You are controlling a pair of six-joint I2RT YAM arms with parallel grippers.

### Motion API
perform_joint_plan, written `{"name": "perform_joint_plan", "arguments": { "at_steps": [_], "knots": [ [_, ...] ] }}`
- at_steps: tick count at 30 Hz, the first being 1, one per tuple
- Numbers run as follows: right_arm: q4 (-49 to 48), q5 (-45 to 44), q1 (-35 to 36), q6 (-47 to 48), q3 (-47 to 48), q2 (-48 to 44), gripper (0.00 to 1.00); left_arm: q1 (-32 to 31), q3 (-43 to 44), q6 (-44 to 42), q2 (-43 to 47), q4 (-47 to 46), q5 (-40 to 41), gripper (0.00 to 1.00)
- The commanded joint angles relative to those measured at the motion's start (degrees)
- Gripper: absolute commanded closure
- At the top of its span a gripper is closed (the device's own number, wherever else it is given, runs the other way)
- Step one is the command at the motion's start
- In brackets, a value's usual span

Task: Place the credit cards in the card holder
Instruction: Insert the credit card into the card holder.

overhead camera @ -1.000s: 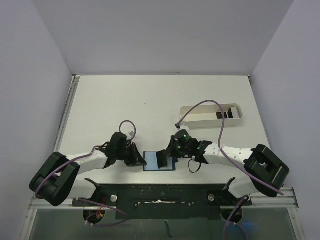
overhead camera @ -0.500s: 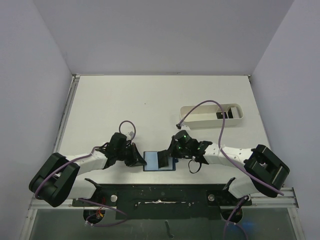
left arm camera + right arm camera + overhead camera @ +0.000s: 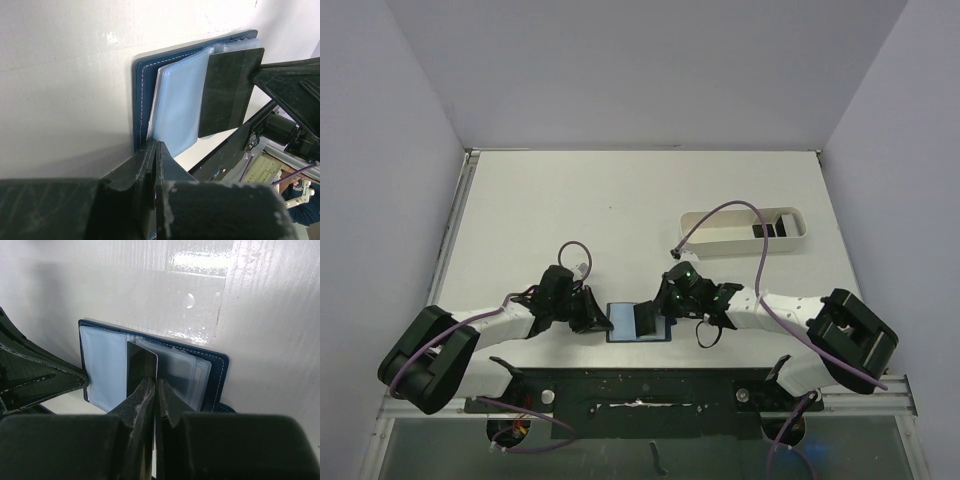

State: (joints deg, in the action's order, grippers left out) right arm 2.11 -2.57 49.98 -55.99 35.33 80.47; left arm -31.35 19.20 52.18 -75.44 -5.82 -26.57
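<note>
The card holder (image 3: 620, 326) lies open near the table's front edge, navy outside with light blue sleeves (image 3: 175, 100) (image 3: 102, 365). My right gripper (image 3: 658, 312) (image 3: 156, 382) is shut on a dark credit card (image 3: 644, 319) (image 3: 140, 367) (image 3: 227, 90). The card stands on edge over the sleeves at the holder's middle. Whether its lower edge is inside a sleeve is hidden. My left gripper (image 3: 602, 322) (image 3: 156, 145) is shut, its tip at the holder's left edge. More dark credit cards (image 3: 767, 231) lie in the tray.
A long white oval tray (image 3: 720, 232) stands at the back right of the table. A purple cable (image 3: 720, 212) from the right arm arcs over it. A black rail (image 3: 640, 385) runs along the front edge just in front of the holder.
Both arms have barely shifted. The card stays pinched in the right gripper over the open holder.
</note>
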Motion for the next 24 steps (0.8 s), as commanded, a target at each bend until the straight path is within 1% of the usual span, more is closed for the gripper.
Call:
{"name": "perform_joint_plan", "arguments": {
  "at_steps": [1, 11, 19, 22, 23, 24],
  "knots": [
    [-2.89, -0.20, 1.04, 1.24, 0.54, 2.24, 1.00, -0.51, -0.94, -0.58, -0.20, -0.14, 2.40, 1.00],
    [-5.94, -1.28, 1.18, 0.89, 0.30, 3.54, 1.00, -0.81, -1.03, -0.23, -0.36, -0.76, 2.22, 1.00],
    [-9.63, 0.16, 1.57, -2.17, 0.00, 4.88, 1.00, -1.14, -1.59, 1.40, 0.63, -1.96, 1.21, 1.00],
    [-9.77, 0.43, 1.79, -3.09, 0.25, 5.27, 1.00, -1.22, -2.33, 2.70, 1.76, -3.14, 1.18, 0.95],
    [-9.60, 0.60, 1.90, -3.22, 0.38, 5.29, 0.98, -1.25, -2.47, 2.91, 2.05, -3.28, 1.26, 0.93],
    [-8.99, 0.71, 1.95, -3.29, 0.75, 5.23, 0.94, -1.21, -2.50, 3.04, 2.27, -3.31, 1.34, 0.92]
  ]
}}
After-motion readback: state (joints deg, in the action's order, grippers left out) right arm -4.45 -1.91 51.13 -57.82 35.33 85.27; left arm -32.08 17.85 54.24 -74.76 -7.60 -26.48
